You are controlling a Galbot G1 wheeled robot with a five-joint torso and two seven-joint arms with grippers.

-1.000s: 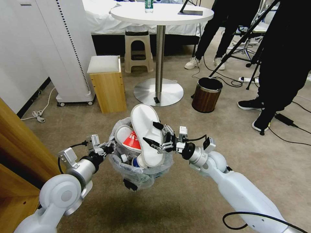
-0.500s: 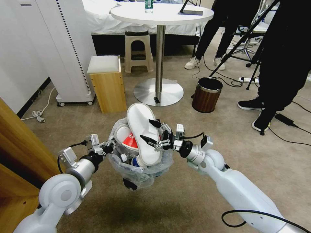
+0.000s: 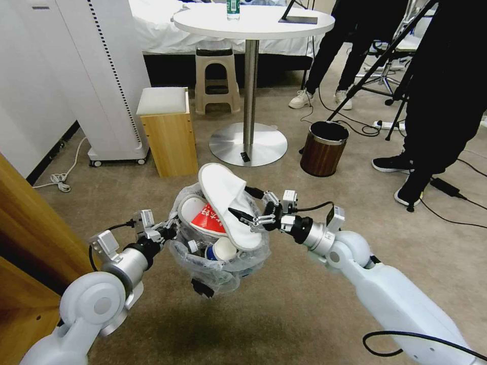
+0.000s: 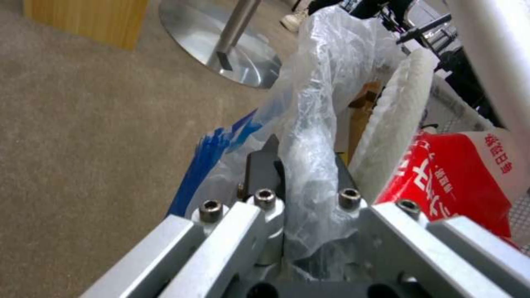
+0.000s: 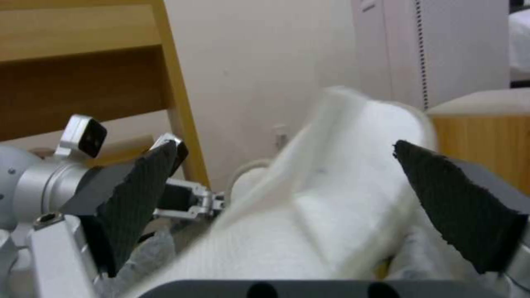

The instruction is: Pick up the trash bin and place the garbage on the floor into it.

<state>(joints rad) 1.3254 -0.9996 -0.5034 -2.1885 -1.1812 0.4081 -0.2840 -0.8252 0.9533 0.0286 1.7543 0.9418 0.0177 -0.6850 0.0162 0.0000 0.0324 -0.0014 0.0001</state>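
The trash bin [image 3: 215,263] hangs in the lower middle of the head view, lifted off the beige floor [image 3: 284,314], its crinkly liner bag [image 4: 317,124] pinched between the shut fingers of the left gripper [image 3: 170,232] at the rim on the bin's left. That hold looks secure enough for a light load, but thin film is slippery and can tear or slide, so I judge the rim itself the safer place to take hold. Inside the bin lie a red wrapper [image 3: 209,221], a blue-white cup [image 3: 223,249] and one white slipper [image 3: 194,209]; a second slipper [image 3: 225,203] rests slanted across the top, its toe poking past the far rim. The right gripper [image 3: 248,205] sits just right of centre with its fingers spread either side of this slipper, apparently not clamping it. The slipper looks soft, light and floppy, so it should bend and may tip off the heaped contents; taking it across its narrow middle would suit it best. Farther up the frame stand a round table [image 3: 253,23] and, to the right, a wood-grain bin [image 3: 323,148].
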